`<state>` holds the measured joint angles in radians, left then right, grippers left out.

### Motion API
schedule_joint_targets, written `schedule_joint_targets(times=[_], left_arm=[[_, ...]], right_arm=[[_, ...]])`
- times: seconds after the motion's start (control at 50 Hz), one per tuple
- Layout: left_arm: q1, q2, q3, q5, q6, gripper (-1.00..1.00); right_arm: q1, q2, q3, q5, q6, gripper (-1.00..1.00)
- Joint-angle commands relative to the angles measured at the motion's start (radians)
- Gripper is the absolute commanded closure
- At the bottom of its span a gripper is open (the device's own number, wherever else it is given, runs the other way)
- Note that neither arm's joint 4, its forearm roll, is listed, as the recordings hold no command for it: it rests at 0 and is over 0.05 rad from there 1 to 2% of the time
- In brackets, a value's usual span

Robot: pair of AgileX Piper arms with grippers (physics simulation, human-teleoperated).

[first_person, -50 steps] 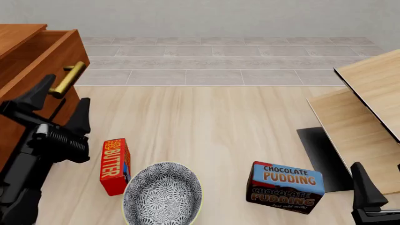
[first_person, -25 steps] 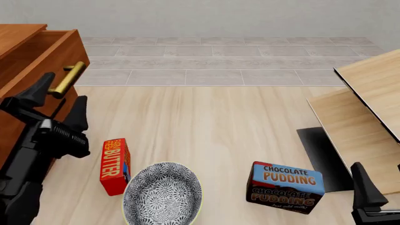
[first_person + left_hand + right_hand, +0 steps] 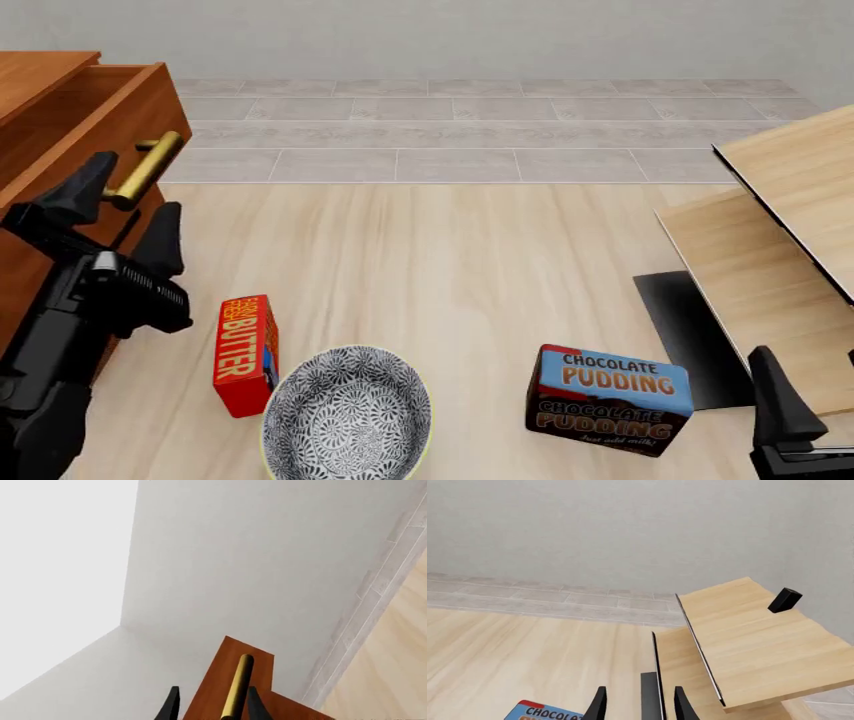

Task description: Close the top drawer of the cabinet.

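The cabinet (image 3: 54,130) is smooth reddish-brown wood with a satin sheen; its handle (image 3: 144,167) looks like polished brass. The counter (image 3: 441,270) is pale matt wood grain. The butter box (image 3: 246,353) looks like glossy printed card.

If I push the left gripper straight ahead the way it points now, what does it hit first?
Probably the top drawer's brass handle: in the left wrist view it lies between the open left gripper's fingers, with the drawer front just behind. Depth is unclear.
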<state>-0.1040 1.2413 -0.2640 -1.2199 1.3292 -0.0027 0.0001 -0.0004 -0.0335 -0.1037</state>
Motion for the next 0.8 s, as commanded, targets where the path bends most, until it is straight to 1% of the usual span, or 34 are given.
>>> schedule_joint_targets(times=[0.02,0.06,0.08,0.16,0.38,0.66,0.7,0.8], left_arm=[[0.004,0.009,-0.009,0.0,0.029,-1.0],[0.002,0.011,-0.008,0.0,0.034,-1.0],[0.001,0.01,-0.008,0.0,0.051,-1.0],[0.007,0.019,-0.014,0.0,0.048,-1.0],[0.011,0.03,-0.016,0.0,0.071,-1.0],[0.031,0.046,-0.019,0.0,0.074,-1.0],[0.037,0.047,-0.017,0.0,0.069,-1.0],[0.04,0.052,-0.018,0.0,0.065,-1.0]], right_arm=[[0.001,0.0,0.0,0.0,0.001,-1.0],[0.001,0.0,0.0,-0.001,0.001,-1.0],[0.0,0.0,0.0,-0.001,0.001,-1.0],[-0.001,0.0,0.0,-0.001,0.002,-1.0],[-0.005,0.0,0.0,-0.002,0.005,-1.0],[-0.001,0.0,0.0,-0.001,0.005,-1.0],[-0.005,0.0,-0.001,0.002,0.017,-1.0],[0.0,0.0,0.0,0.0,0.011,-1.0]])
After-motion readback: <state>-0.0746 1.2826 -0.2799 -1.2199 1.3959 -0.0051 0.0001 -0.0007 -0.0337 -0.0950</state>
